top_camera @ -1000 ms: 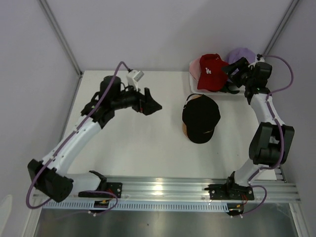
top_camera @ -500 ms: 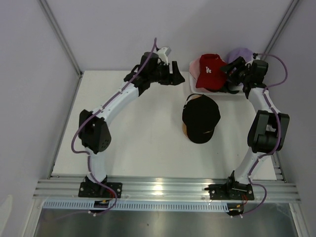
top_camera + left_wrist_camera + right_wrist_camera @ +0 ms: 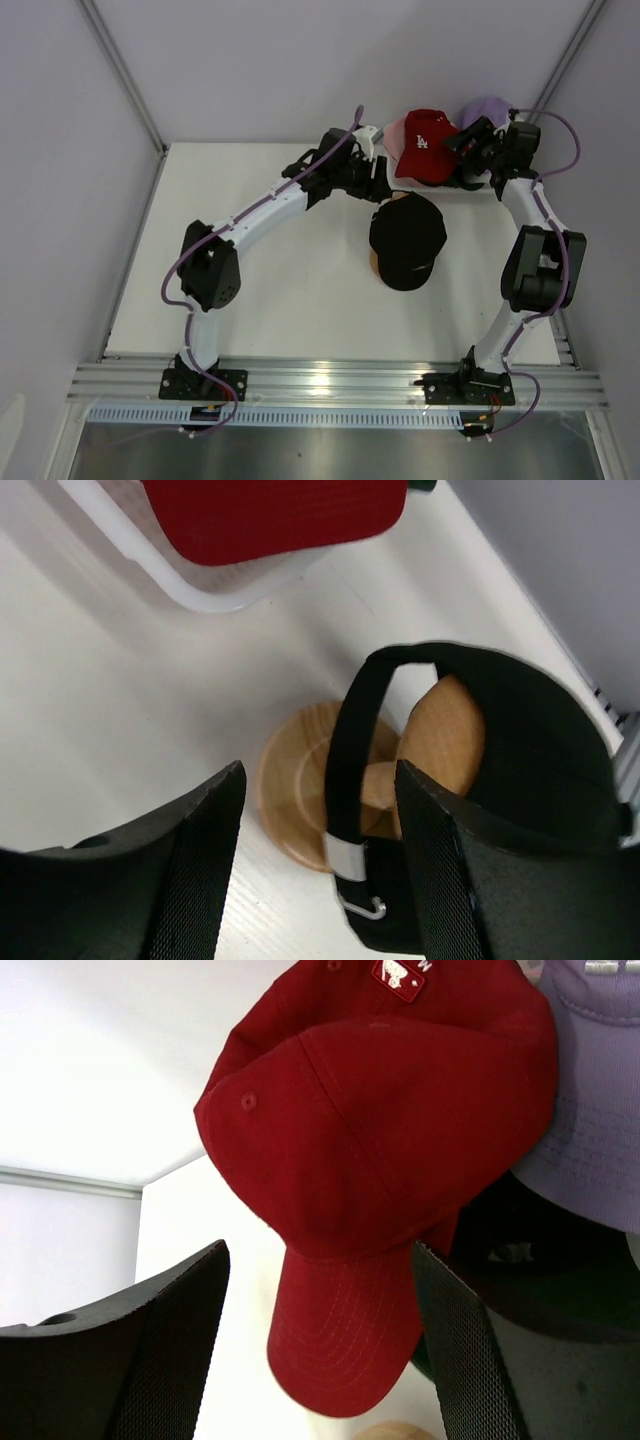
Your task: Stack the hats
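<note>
Right now my left gripper (image 3: 318, 780) hangs open and empty over the wooden stand (image 3: 290, 785), where the black cap (image 3: 530, 750) sits. Just beyond is the white basket (image 3: 190, 585) holding the red cap (image 3: 270, 515). My right gripper (image 3: 318, 1250) is open too, empty, facing that red cap, with the lavender cap (image 3: 600, 1090) against it. The pink cap (image 3: 394, 130) peeks out beside the red one.

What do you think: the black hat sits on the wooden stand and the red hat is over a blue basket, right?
Not quite: the basket is white, not blue, as the left wrist view shows. The rest is right: black hat on wooden stand, red hat over basket.
</note>
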